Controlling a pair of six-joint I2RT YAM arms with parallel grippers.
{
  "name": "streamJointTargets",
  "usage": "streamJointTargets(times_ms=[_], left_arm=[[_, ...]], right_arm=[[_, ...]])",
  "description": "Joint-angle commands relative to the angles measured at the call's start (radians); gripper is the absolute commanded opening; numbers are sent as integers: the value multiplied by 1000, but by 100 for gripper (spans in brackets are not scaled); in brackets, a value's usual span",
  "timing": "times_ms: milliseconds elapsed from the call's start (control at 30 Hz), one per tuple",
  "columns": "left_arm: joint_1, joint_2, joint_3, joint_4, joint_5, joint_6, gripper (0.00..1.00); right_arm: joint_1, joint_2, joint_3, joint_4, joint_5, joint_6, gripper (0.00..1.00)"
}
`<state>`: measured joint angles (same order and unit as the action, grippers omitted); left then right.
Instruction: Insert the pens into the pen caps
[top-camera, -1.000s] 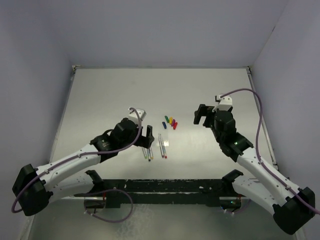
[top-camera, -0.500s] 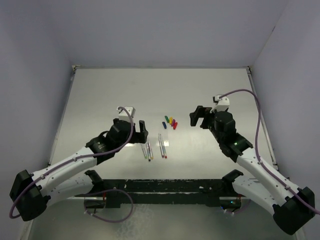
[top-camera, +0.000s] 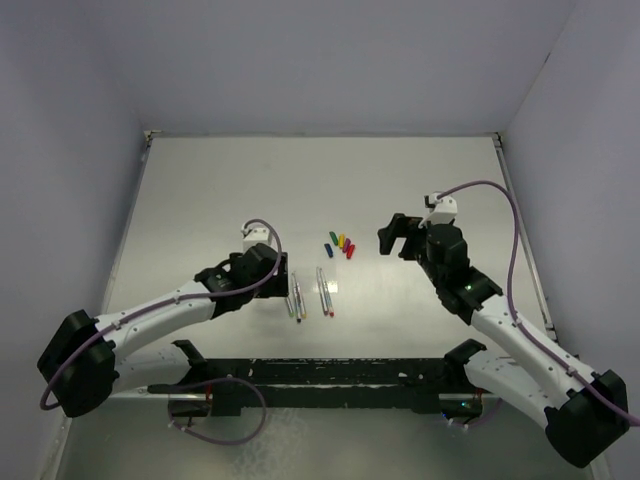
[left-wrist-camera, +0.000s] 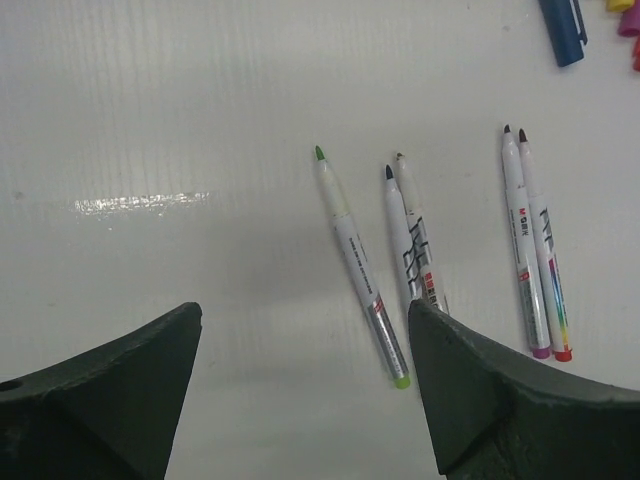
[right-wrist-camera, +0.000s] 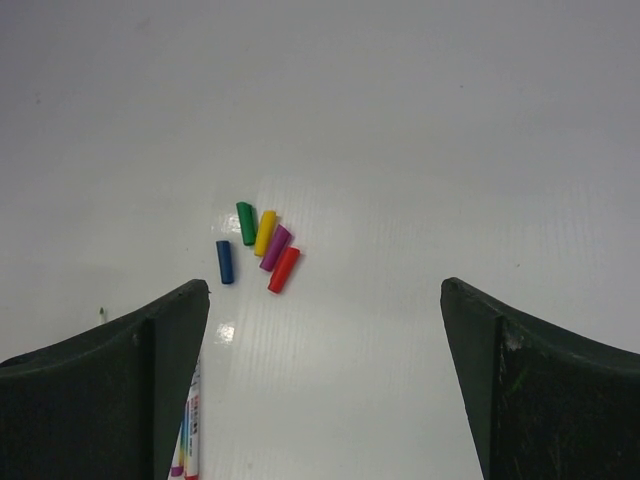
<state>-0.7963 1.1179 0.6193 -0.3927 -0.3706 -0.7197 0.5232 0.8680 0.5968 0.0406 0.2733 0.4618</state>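
Note:
Five whitish pens lie in a loose row on the white table; the left wrist view shows the green-ended pen (left-wrist-camera: 360, 265), two pens side by side (left-wrist-camera: 412, 240), then the purple-ended (left-wrist-camera: 523, 250) and red-ended (left-wrist-camera: 545, 255) pens. In the top view the pens (top-camera: 308, 295) lie just right of my left gripper (top-camera: 284, 280). It is open and empty, low over the table (left-wrist-camera: 305, 310), with the green pen's end by its right finger. The caps (top-camera: 340, 243) lie clustered: green (right-wrist-camera: 246, 223), yellow (right-wrist-camera: 264, 232), purple (right-wrist-camera: 275, 247), red (right-wrist-camera: 284, 269), blue (right-wrist-camera: 225, 261). My right gripper (top-camera: 393, 238) is open and empty (right-wrist-camera: 325, 288), right of the caps.
White table (top-camera: 200, 190) with grey walls on three sides. The blue cap (left-wrist-camera: 562, 25) shows at the top right of the left wrist view. Two pen ends (right-wrist-camera: 188, 445) show at the lower left of the right wrist view.
My left gripper has dropped and turned, ending low beside the left end of the pen row. My right gripper has shifted slightly left towards the caps. Pens and caps have not moved.

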Motion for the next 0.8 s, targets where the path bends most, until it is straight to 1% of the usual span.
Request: streamJointTargets(times_ms=[0, 67, 100, 267, 367, 500, 767], left_arm=[[3, 34, 32, -1, -8, -72, 84], [3, 50, 35, 13, -3, -73, 75], [3, 57, 34, 20, 1, -73, 74], [2, 92, 38, 45, 9, -78, 72], [2, 113, 40, 56, 10, -80, 68], [2, 143, 44, 77, 11, -81, 66], [0, 196, 68, 96, 15, -78, 66]], right_arm=[[-2, -29, 2, 3, 38, -1, 100], [-2, -36, -3, 0, 40, -1, 100], [-2, -40, -6, 1, 42, -1, 100], [-2, -54, -20, 11, 41, 7, 99], [-2, -54, -20, 14, 35, 9, 98], [-2, -54, -20, 16, 33, 13, 97], [-2, -57, -23, 16, 28, 21, 96]])
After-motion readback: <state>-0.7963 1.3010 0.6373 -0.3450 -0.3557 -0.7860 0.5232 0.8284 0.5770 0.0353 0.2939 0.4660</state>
